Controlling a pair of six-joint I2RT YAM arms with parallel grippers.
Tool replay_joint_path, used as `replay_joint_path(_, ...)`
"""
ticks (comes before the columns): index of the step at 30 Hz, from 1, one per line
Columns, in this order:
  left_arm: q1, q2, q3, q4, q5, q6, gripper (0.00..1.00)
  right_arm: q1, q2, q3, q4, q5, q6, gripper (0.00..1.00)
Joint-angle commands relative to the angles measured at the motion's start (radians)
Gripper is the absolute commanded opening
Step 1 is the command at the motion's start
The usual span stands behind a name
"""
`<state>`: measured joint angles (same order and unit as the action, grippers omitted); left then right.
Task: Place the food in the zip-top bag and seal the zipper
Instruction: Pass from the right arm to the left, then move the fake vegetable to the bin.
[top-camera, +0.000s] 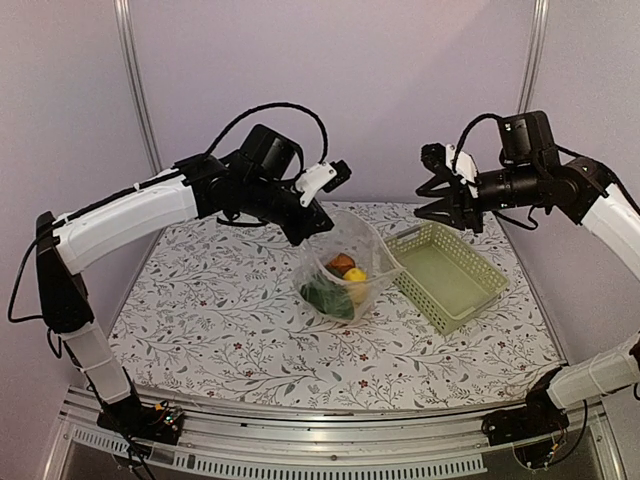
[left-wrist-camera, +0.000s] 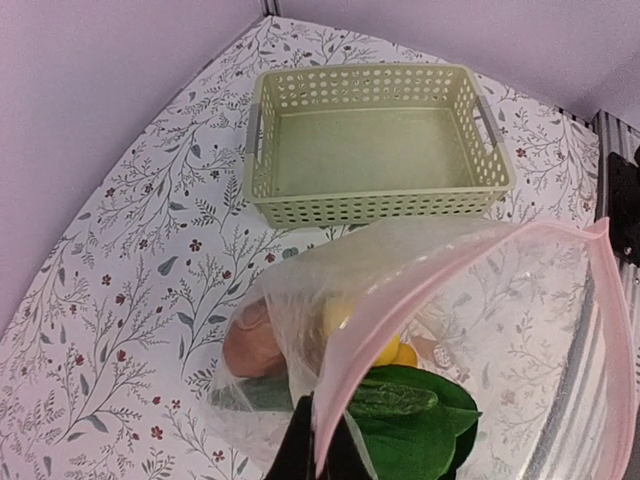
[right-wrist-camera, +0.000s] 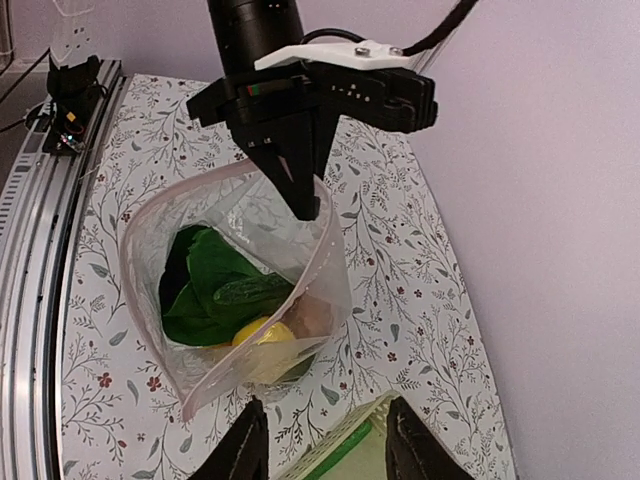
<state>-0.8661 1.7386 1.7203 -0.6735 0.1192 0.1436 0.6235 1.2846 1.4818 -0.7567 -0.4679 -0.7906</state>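
Spanning tabletop (top-camera: 220, 320), floral print; lilac walls (top-camera: 380, 90) behind.

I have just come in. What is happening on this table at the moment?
The left gripper is shut on the pink zipper of the zip-top bag and holds its mouth up. The food is inside: a leafy green, a yellow fruit and other pieces. The right gripper is open, apart from the bag, near the green basket. The bag's mouth gapes, so it is not yet sealed.
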Motion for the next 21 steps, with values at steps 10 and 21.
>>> replay_joint_path(10,-0.019,-0.140,-0.216,0.173,0.020,-0.048,0.00,-0.289,0.263,-0.088,0.146,-0.028,0.456,0.32)
replay_joint_path(21,-0.030,-0.163,-0.304,0.256,-0.058,-0.100,0.00,-0.320,0.637,0.058,0.158,0.078,0.563,0.32)
